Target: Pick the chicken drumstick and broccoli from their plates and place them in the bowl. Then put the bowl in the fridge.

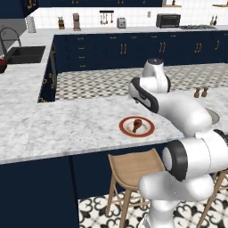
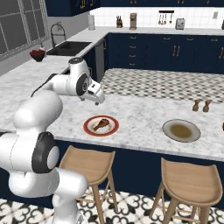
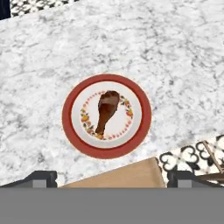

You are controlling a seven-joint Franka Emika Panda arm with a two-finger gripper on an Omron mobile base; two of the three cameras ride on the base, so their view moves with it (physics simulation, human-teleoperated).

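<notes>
The chicken drumstick [image 3: 106, 110] [image 1: 137, 125] [image 2: 101, 124] lies on the white plate with the red-orange rim [image 3: 70, 114] [image 1: 123, 127] [image 2: 89, 128] near the counter's front edge. My gripper [image 3: 113, 178] [image 2: 99, 100] hovers above and just behind it, open, with its fingertips [image 3: 41, 177] far apart and nothing between them. The grey plate [image 2: 169, 126] with an olive centre sits bare to the right. The broccoli and the fridge are out of view. A red-brown sliver [image 2: 222, 127] shows at the right edge; I cannot tell whether it is the bowl.
Two small brown shakers [image 2: 201, 105] [image 1: 200, 92] stand behind the grey plate. Wooden stools [image 2: 89, 164] [image 1: 133, 167] sit under the counter's front edge. A sink [image 2: 70, 47] and a dark red bowl [image 2: 37, 54] are at the far left.
</notes>
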